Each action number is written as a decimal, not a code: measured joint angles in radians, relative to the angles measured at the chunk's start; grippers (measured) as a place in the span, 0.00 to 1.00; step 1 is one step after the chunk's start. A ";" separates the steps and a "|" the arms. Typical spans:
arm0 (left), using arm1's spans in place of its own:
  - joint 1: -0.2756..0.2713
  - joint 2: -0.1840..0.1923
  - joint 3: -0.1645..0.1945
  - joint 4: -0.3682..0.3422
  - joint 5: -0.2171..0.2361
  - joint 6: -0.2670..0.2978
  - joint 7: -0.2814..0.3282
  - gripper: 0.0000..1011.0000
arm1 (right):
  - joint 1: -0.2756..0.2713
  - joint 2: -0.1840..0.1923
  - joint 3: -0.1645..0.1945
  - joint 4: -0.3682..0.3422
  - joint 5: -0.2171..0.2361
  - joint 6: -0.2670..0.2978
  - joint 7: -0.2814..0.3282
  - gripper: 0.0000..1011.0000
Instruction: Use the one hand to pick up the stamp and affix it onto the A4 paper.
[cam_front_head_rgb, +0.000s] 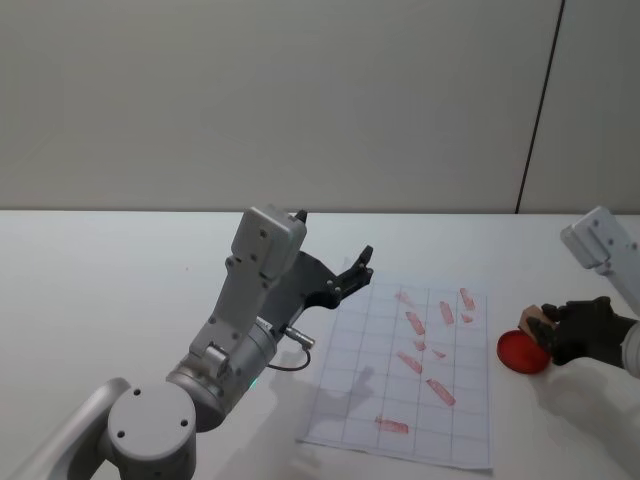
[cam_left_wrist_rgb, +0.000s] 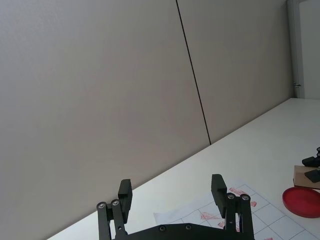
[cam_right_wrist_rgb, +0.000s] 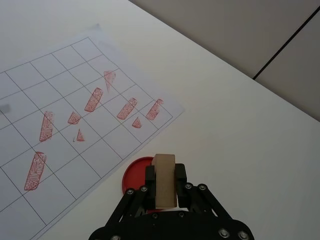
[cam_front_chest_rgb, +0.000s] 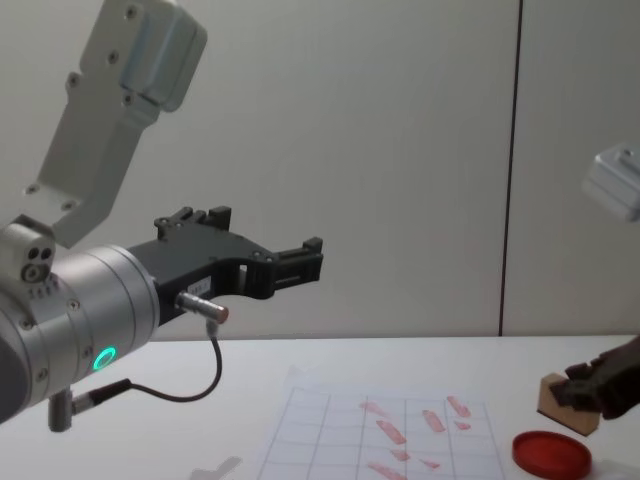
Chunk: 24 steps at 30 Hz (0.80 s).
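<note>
stamp (cam_right_wrist_rgb: 164, 181): tan block we see clamped in the hand (cam_right_wrist_rgb: 165, 187), above the ink pad's (cam_right_wrist_rgb: 136, 172) edge
A4 paper (cam_front_head_rgb: 420, 375): flat, gridded, red-marked

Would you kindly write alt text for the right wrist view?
The right gripper holds the wooden stamp upright above the round red ink pad on a white table. Beside the pad lies the gridded A4 paper, marked with red stamp prints.

1. Stamp (cam_right_wrist_rgb: 164, 180): pale unfinished wood, matt, clamped between right gripper (cam_right_wrist_rgb: 165, 186) fingers of black matt plastic.
2. Ink pad (cam_front_head_rgb: 523, 352) just below: glossy red.
3. A4 paper (cam_front_head_rgb: 350, 400): thin white matt sheet.
4. Table (cam_front_head_rgb: 120, 290): smooth white.
</note>
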<state>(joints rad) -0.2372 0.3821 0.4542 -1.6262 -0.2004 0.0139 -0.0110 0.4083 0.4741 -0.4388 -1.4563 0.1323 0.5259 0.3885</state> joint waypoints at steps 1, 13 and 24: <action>0.000 0.000 0.000 0.000 0.000 0.000 0.000 0.99 | 0.000 -0.001 0.000 0.001 -0.001 0.001 0.000 0.22; 0.000 0.000 0.000 0.000 0.000 0.000 0.000 0.99 | 0.005 -0.009 -0.004 0.010 -0.013 0.014 0.001 0.22; 0.000 0.000 0.000 0.000 0.000 0.000 0.000 0.99 | 0.006 -0.012 -0.005 0.013 -0.017 0.017 0.002 0.50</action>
<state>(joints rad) -0.2371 0.3821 0.4542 -1.6262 -0.2004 0.0139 -0.0109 0.4147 0.4625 -0.4443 -1.4437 0.1157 0.5433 0.3908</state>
